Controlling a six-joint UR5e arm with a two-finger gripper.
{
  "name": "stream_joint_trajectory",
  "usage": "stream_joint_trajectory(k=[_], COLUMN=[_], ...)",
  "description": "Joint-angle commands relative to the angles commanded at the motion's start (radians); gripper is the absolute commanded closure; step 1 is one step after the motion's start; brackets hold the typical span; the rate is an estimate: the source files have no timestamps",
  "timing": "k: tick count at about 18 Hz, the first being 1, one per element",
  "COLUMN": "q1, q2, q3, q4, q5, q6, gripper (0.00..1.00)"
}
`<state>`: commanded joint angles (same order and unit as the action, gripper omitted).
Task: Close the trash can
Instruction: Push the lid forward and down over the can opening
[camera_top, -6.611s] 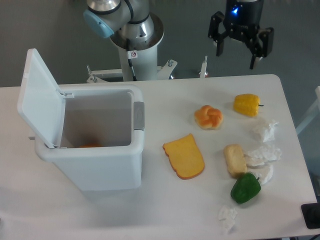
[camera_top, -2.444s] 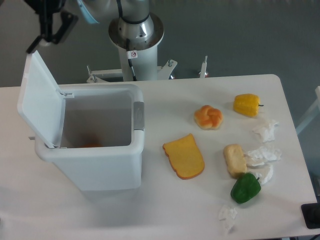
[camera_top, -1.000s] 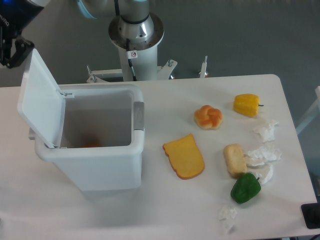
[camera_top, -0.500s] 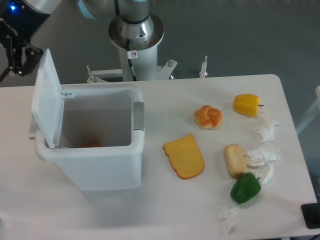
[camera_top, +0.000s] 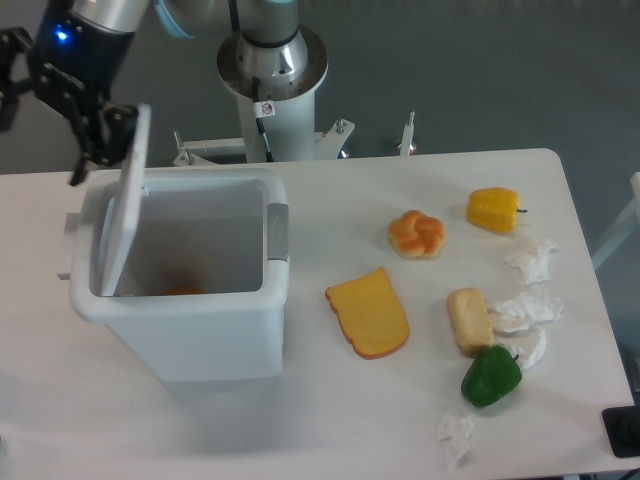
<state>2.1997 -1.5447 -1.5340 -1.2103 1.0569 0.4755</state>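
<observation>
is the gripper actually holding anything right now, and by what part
Nothing is held. The gripper is open, its fingers spread, and one finger is against the outer face of the trash can's lid near its top edge, pushing rather than gripping.

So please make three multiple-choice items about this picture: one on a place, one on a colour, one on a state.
1. Where does the green pepper lie on the table?
A. behind the trash can
B. near the front right corner
C. inside the bin

2. What colour is the toast slice?
A. yellow-orange
B. blue
C. white

3. How does the lid of the trash can stand?
A. flat and shut
B. lying on the table
C. raised, close to upright

Answers:
1 B, it sits beside the crumpled white paper at the right front.
2 A, its face is yellow with an orange rim.
3 C, the bin mouth is open and the lid stands on edge at its left side, with the gripper next to the lid's top.
</observation>
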Motion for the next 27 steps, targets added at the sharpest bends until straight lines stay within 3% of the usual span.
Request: stream_joint_trajectory(k=[14,27], q1=[0.124,0.158], q2=[0.003,-0.005], q3=[-0.058,-0.077], q4=[-0.002,0.0], q5=[0.061,0.063], q6=[0.072,0.072], gripper=[0.0,0.0])
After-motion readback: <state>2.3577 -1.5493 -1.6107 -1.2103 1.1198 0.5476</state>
